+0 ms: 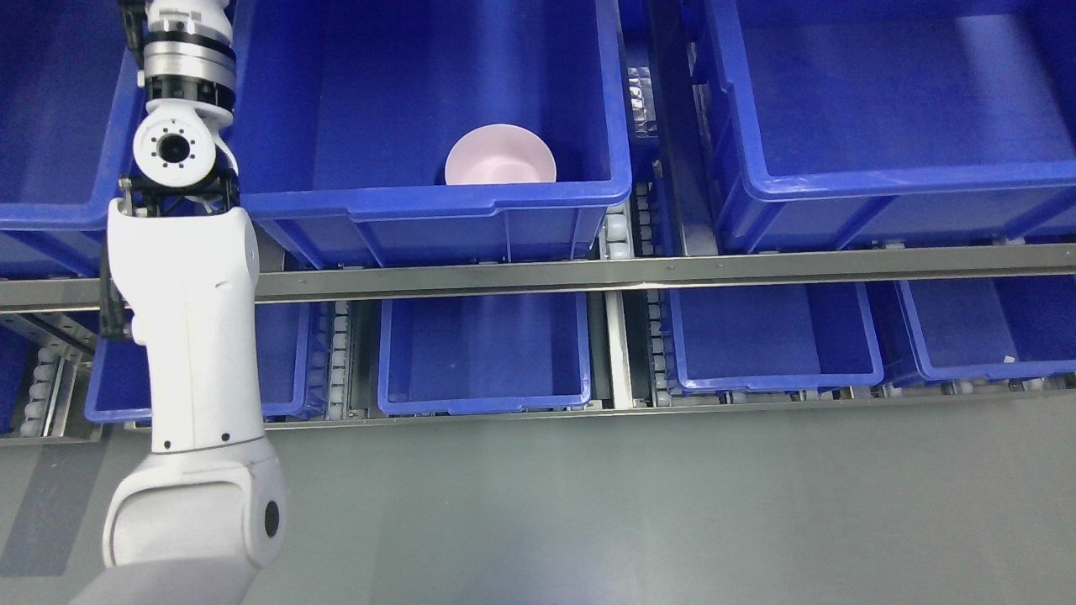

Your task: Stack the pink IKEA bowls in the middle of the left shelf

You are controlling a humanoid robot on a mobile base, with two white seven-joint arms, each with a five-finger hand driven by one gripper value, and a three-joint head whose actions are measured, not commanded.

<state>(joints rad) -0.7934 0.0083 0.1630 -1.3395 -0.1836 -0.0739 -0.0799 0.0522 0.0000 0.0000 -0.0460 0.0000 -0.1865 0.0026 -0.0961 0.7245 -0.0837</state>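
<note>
A pink bowl [500,157] sits upright inside the big blue bin [437,202] at the middle of the upper shelf, close to the bin's front wall. My left arm [189,336] rises from the lower left up past the shelf rail, and its wrist leaves the picture at the top edge, so the hand is out of view. The arm stands to the left of the bowl's bin, over the bin's left corner. No right arm shows.
More blue bins stand on the upper shelf at the left [50,168] and right [891,151]. Below the metal rail [672,273] a lower shelf holds several smaller blue bins [483,361]. Grey floor [630,504] fills the foreground.
</note>
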